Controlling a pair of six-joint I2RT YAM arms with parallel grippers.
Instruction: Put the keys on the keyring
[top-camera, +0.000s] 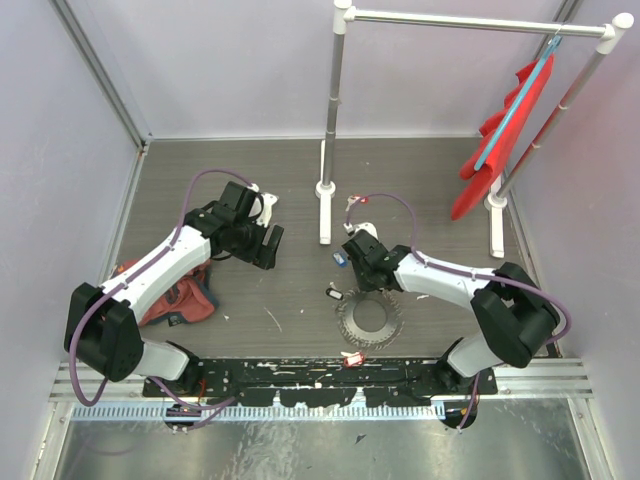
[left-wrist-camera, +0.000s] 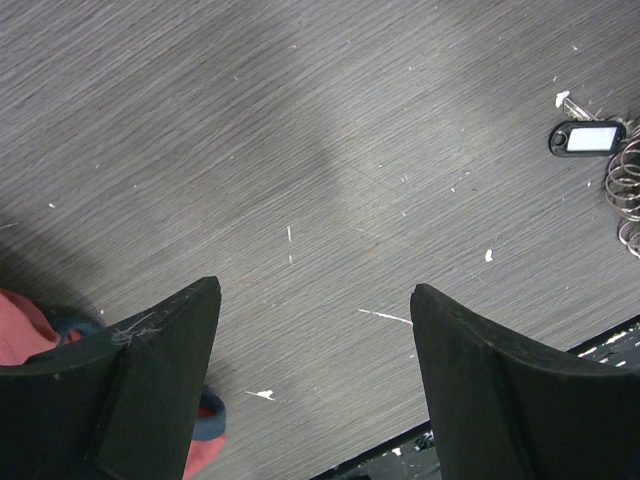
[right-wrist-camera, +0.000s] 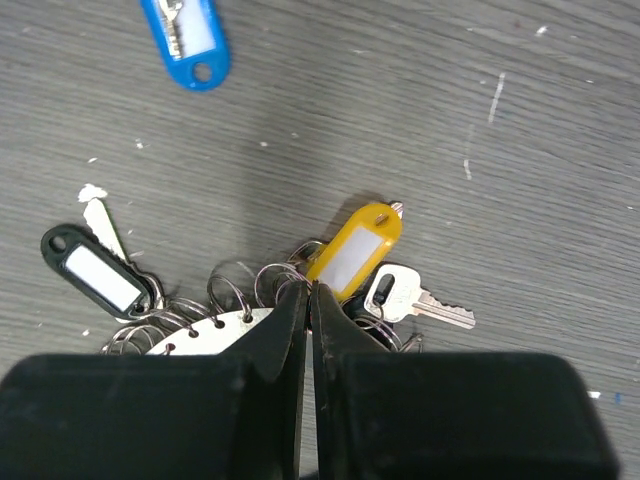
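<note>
The keyring (top-camera: 368, 320), a wide silvery disc edged with wire loops, lies on the table in front of the right arm; its loops show in the right wrist view (right-wrist-camera: 215, 330) and the left wrist view (left-wrist-camera: 625, 185). My right gripper (top-camera: 365, 262) (right-wrist-camera: 310, 290) is shut with its tips pinching the lower end of a yellow-tagged key (right-wrist-camera: 355, 250) at the ring's far edge. A bare silver key (right-wrist-camera: 410, 295) lies beside it. A black-tagged key (right-wrist-camera: 100, 275) (left-wrist-camera: 588, 138) lies left of the ring, a blue-tagged key (right-wrist-camera: 187, 40) farther off. A red-tagged key (top-camera: 352, 357) lies near the front. My left gripper (top-camera: 268, 245) (left-wrist-camera: 315, 300) is open and empty.
A red cloth bundle (top-camera: 180, 300) (left-wrist-camera: 20, 330) lies at the left under the left arm. A white rack (top-camera: 330, 120) stands at the back with a red garment (top-camera: 510, 130) hanging on its right. The black mounting rail (top-camera: 320, 375) runs along the near edge.
</note>
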